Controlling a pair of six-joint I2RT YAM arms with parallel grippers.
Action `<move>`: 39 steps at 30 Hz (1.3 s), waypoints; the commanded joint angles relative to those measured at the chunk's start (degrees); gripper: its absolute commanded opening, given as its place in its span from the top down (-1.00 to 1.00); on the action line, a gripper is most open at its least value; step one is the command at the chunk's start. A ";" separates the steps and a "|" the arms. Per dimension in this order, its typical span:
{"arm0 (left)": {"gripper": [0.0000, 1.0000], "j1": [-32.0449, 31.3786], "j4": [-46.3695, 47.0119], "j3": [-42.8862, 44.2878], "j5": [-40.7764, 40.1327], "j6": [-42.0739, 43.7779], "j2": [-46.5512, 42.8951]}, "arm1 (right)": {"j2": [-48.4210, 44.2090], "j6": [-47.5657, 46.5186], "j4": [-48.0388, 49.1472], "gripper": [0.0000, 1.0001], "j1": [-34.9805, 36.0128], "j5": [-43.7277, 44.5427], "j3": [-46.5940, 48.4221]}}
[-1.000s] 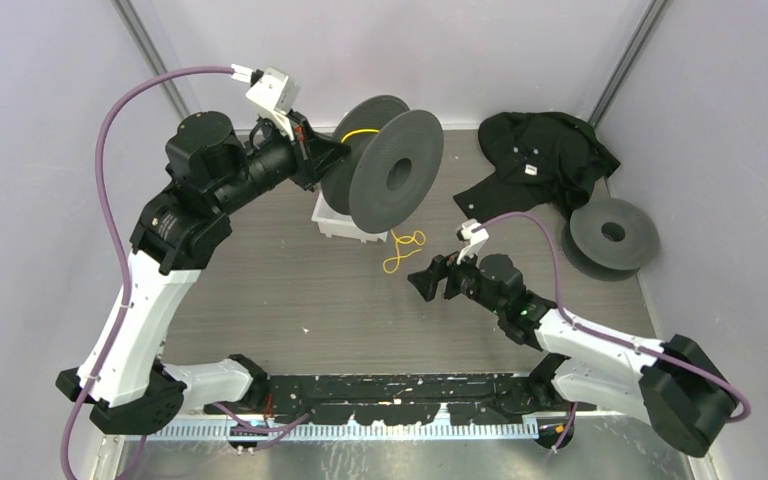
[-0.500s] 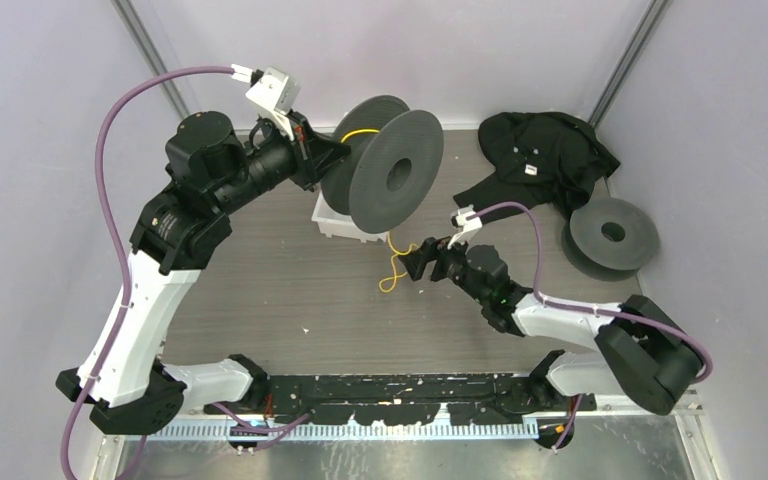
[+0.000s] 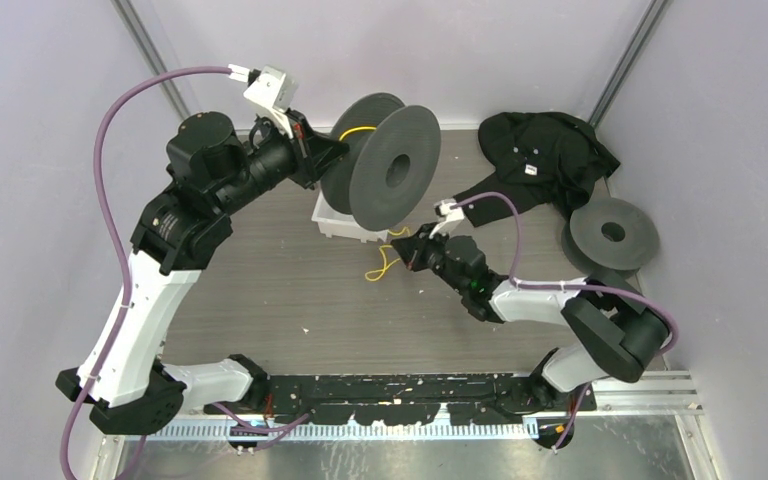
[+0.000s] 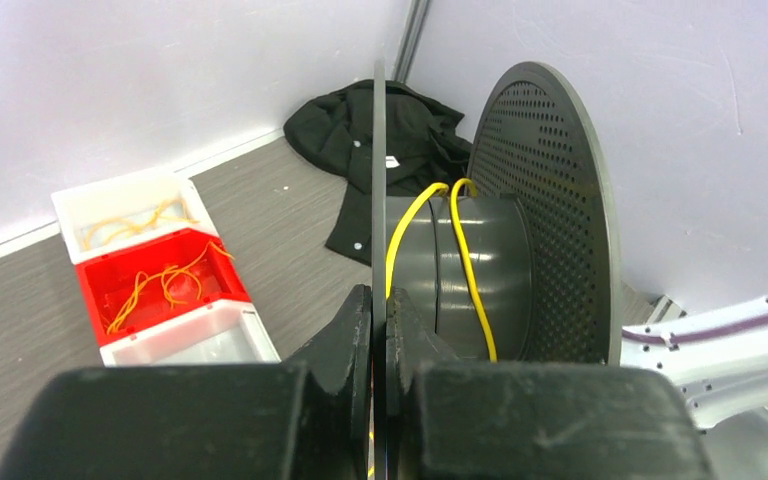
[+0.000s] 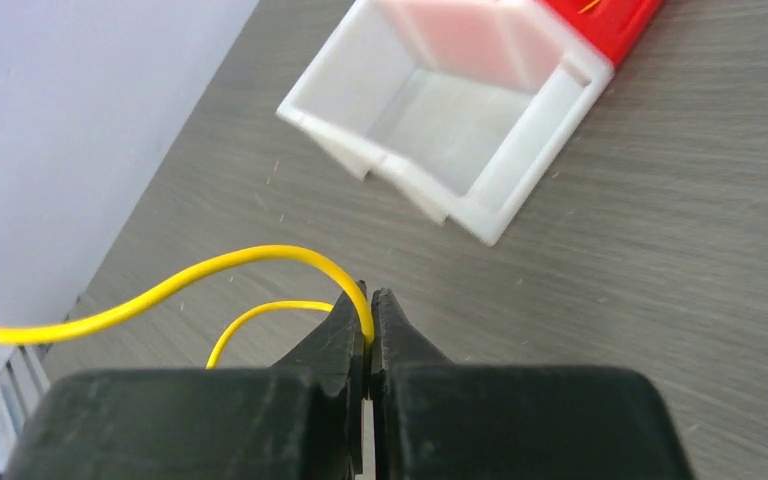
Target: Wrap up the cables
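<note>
A thin yellow cable [image 3: 384, 262] lies in a loose loop on the table below a dark grey spool [image 3: 392, 172] that my left gripper holds up in the air. Part of the cable [image 4: 471, 268] is wound over the spool's hub. My left gripper [image 4: 379, 312] is shut on the spool's near flange, the thin disc edge running up between its fingers. My right gripper [image 5: 370, 316] is low over the table and shut on the cable [image 5: 210, 266], which curves off to the left. In the top view the right gripper [image 3: 408, 248] sits just below the spool.
A white and red bin [image 3: 344, 226] with yellow strands in it [image 4: 160, 268] stands under the spool, its open white end [image 5: 460, 125] close ahead of my right gripper. A black cloth [image 3: 545, 152] and a second spool lying flat [image 3: 612, 235] are at the back right.
My right arm has swung left toward the spool and its gripper, open before, has shut on the yellow cable. The loop has shifted left. The left arm has not moved.
</note>
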 commanded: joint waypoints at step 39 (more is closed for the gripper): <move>0.99 -5.80 0.26 -15.93 -17.35 17.59 1.53 | -23.16 -47.35 -48.52 0.99 11.91 11.44 35.34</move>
